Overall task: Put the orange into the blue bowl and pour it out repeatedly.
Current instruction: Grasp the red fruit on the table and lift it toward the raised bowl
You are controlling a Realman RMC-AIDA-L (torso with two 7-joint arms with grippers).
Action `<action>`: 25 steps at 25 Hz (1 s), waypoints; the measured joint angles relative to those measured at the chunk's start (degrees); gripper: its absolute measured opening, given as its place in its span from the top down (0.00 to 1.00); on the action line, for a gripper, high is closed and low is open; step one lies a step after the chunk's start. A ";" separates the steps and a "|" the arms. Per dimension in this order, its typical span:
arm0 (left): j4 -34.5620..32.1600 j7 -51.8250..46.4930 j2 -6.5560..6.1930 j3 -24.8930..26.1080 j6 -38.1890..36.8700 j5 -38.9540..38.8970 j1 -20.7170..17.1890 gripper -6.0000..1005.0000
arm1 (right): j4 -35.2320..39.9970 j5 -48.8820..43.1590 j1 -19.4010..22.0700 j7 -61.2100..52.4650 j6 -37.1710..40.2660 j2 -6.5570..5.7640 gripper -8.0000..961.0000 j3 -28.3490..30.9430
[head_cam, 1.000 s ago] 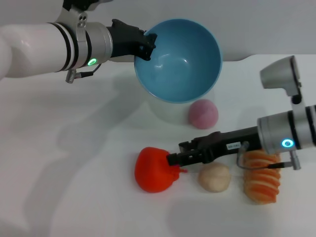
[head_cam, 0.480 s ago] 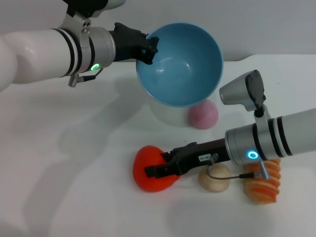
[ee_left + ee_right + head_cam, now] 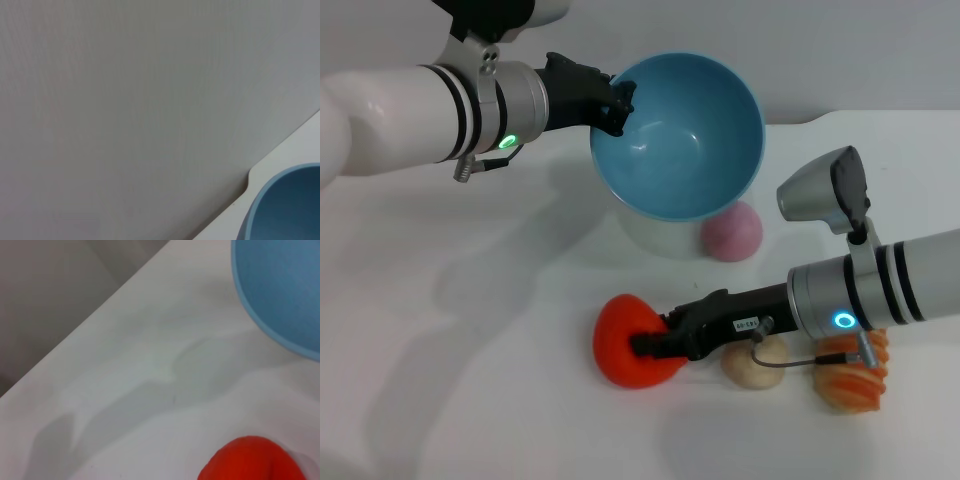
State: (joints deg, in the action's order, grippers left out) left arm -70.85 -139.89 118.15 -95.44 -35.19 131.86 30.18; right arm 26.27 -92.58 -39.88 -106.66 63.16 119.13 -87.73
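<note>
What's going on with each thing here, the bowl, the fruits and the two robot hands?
Light blue round bowl: empty, held up off the white table, tilted toward the camera.
Left gripper: clamped on the bowl's rim.
Bright red-orange toy orange: on the table.
Right gripper: at the orange, fingers against it.
Pink ball: resting on the table, partly behind the bowl.
Beige ball: resting, untouched.
Orange-and-cream striped loaf: lying under the right arm.

Lab-style test bench: bare white table (image 3: pixel 470 330), plain grey wall (image 3: pixel 125 100), toy fruit props.
</note>
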 joint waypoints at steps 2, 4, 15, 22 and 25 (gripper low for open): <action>0.01 0.00 -0.01 0.00 0.00 0.02 -0.05 0.99 | 0.55 0.16 0.65 0.73 0.10 0.00 0.40 0.20; 0.08 0.00 -0.02 0.00 0.00 0.16 -0.07 0.99 | 1.36 0.20 1.50 1.15 0.29 0.00 0.47 0.36; 0.63 -0.01 0.04 0.00 -0.01 0.67 0.10 0.99 | 6.23 5.62 6.39 7.86 4.87 -0.35 0.81 0.91; 2.80 0.01 -0.15 0.51 -2.56 1.55 1.59 0.99 | 8.04 7.92 9.70 16.04 16.85 -0.79 0.90 12.84; 2.83 -0.57 -0.06 0.54 -6.96 4.72 2.32 0.99 | 11.81 7.95 13.03 21.02 25.12 -0.78 0.91 22.45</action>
State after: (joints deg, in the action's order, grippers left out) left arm -68.01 -140.46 118.09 -94.91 -42.15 136.58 32.49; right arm 38.08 -84.63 -26.85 -85.64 88.28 118.34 -65.28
